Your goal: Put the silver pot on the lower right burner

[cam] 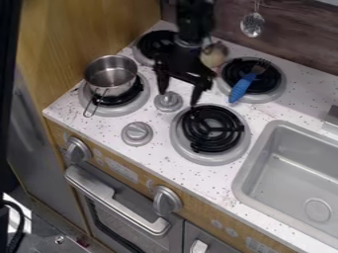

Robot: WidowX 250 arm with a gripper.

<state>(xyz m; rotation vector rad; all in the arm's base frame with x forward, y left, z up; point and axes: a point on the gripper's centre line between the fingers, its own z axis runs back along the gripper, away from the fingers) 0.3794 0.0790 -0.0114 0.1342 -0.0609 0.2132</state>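
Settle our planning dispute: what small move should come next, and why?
Probably swing the open pincer across to the silver pot: it holds nothing and hangs nearer the lower right burner, while the pot sits on the lower left burner.

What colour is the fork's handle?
Blue; the fork's handle shows best in the camera view.

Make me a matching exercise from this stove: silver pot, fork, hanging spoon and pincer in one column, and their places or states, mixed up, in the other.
Column one
1. Silver pot
2. Blue-handled fork
3. Hanging spoon
4. Pincer

Column two
A. Open, above the stove top
B. On the upper right burner
C. Against the back wall
D. On the lower left burner

Right pairs: 1-D, 2-B, 3-C, 4-A
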